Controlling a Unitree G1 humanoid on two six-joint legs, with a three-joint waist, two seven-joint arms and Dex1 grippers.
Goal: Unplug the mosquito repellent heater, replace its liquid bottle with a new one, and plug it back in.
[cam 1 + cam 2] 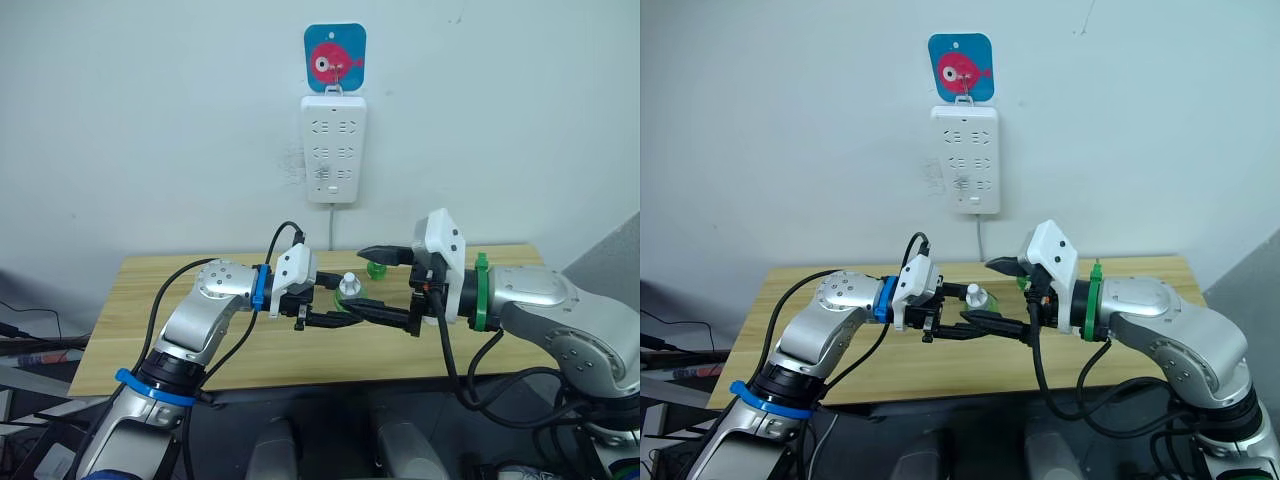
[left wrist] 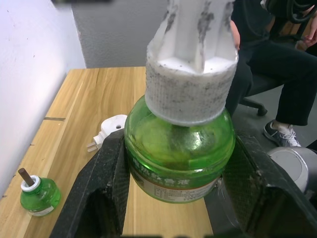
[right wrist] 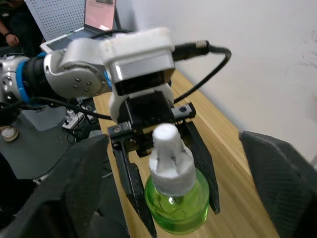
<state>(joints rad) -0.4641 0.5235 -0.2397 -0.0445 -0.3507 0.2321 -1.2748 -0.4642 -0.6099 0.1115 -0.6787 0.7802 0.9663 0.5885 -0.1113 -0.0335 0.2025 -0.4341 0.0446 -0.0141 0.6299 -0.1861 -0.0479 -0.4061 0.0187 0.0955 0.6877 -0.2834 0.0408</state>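
My left gripper (image 1: 335, 303) is shut on a green liquid bottle (image 2: 178, 148) with a white cap (image 3: 171, 158), holding it upright above the table's middle. My right gripper (image 1: 365, 283) faces it from the right and is open. Its wide-spread fingers (image 3: 74, 188) stand on either side of the cap without touching it. The white mosquito repellent heater (image 2: 111, 130) lies on the wooden table (image 1: 150, 300) with its prongs showing, unplugged. A second green bottle (image 2: 39, 196) with a bare brown wick stands on the table near the wall.
A white multi-socket power strip (image 1: 333, 148) hangs on the wall under a blue fish hook (image 1: 335, 57), its cord running down behind the table. A seated person's legs (image 2: 282, 74) show beyond the table's end.
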